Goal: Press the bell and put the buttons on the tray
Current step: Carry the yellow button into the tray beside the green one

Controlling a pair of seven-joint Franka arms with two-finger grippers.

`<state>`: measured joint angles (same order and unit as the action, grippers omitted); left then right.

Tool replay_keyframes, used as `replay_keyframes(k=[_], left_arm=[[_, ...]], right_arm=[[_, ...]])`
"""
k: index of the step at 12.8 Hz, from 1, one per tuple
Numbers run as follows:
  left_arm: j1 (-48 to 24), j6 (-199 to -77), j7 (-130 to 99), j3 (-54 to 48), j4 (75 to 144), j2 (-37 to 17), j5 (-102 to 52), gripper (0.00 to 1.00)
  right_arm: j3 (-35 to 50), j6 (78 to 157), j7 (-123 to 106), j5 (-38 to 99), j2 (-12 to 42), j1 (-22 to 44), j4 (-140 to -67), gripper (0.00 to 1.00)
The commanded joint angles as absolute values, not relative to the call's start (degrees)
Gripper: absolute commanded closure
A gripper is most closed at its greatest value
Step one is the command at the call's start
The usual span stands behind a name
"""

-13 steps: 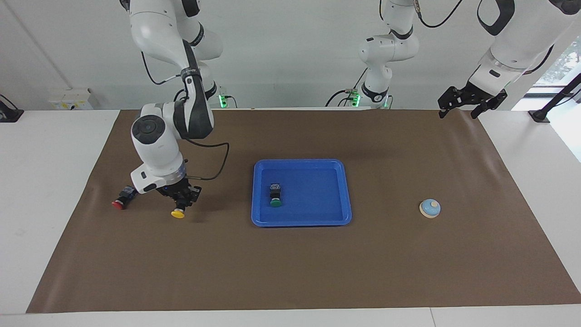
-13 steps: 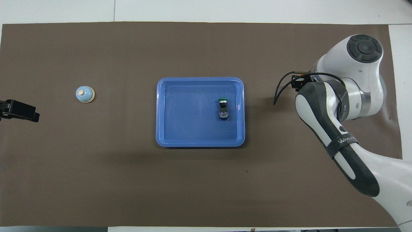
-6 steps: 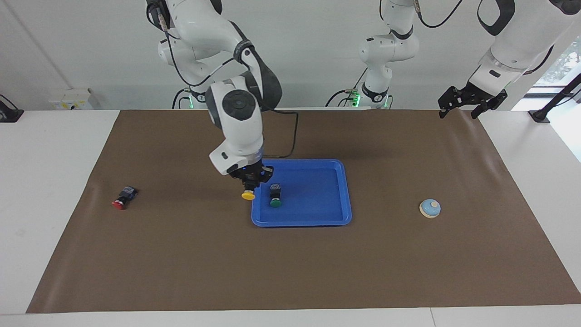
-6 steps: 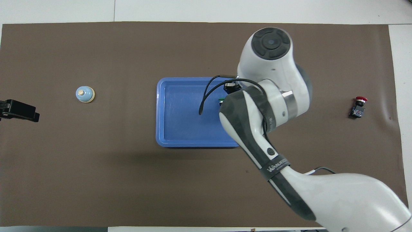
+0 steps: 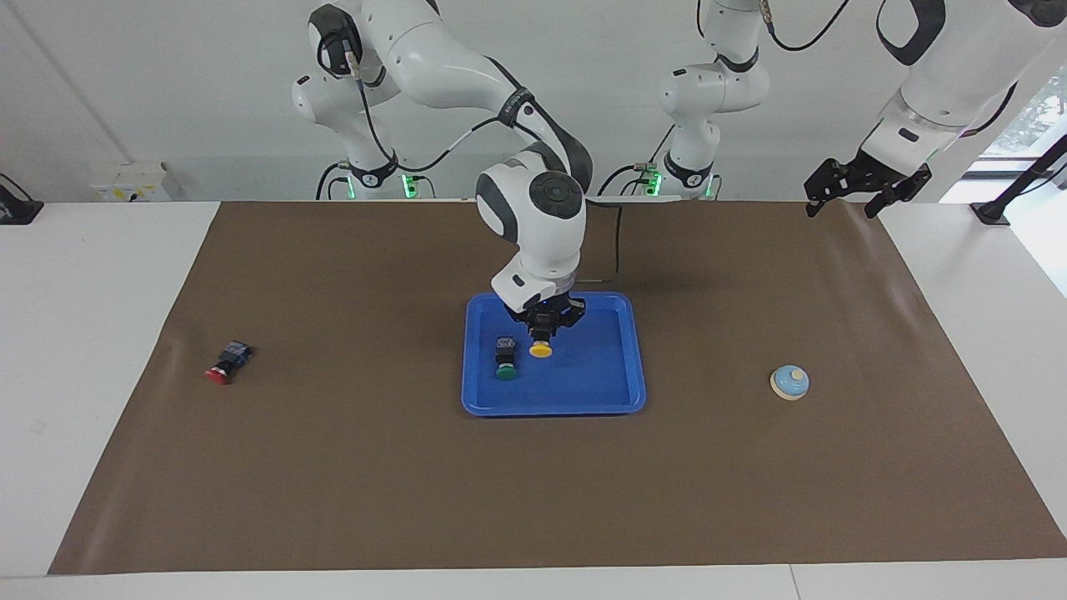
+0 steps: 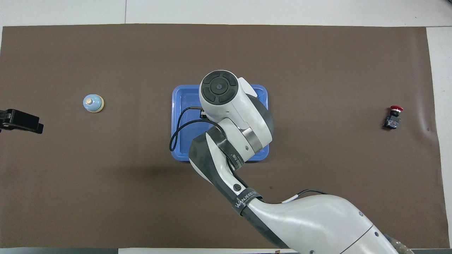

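Fingers (image 5: 543, 332) of the right gripper (image 5: 543, 327) clamped on the yellow button (image 5: 540, 349), cap down, hanging over the blue tray (image 5: 613, 392) at frame centre, just beside the green button (image 5: 504, 358) lying in it. Straight drop needed. Half a second ago, held over the tray's rim. Red button (image 5: 227, 363) at frame left on the brown surface (image 5: 533, 500). Bell (image 5: 789, 382) at right. Left gripper (image 5: 867, 185) open, waiting upper right.

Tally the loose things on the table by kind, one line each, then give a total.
Buttons: 3, green button in the tray, yellow button held in the right hand over the tray, red button on the mat
Bell: 1
Tray: 1
Total: 5
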<state>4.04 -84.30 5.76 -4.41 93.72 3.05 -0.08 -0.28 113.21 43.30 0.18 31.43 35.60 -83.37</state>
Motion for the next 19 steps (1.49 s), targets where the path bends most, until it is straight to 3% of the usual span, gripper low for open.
replay_keyframes(k=[1, 8, 10, 14, 19], left_arm=[[4.04, -83.50, 6.33, -4.22, 93.08, 3.34, 0.00, 0.00], [4.13, -83.50, 6.33, -4.22, 93.08, 3.34, 0.00, 0.00], [4.13, -83.50, 6.33, -4.22, 93.08, 3.34, 0.00, 0.00], [4.13, -83.50, 6.33, -4.22, 93.08, 3.34, 0.00, 0.00], [4.13, -83.50, 6.33, -4.22, 93.08, 3.34, 0.00, 0.00]], right_arm=[[-0.26, 117.40, 43.07, 0.26, 32.60, 35.42, -85.15, 1.00], [-0.26, 121.03, 43.24, -0.26, 33.49, 35.59, -87.72, 1.00], [-0.26, 121.03, 43.94, -0.26, 33.49, 35.94, -87.54, 0.00], [-0.79, 117.70, 44.91, -0.26, 32.96, 35.69, -86.14, 0.00], [-4.21, 107.24, 42.38, -2.53, 27.44, 28.50, -81.47, 0.00]])
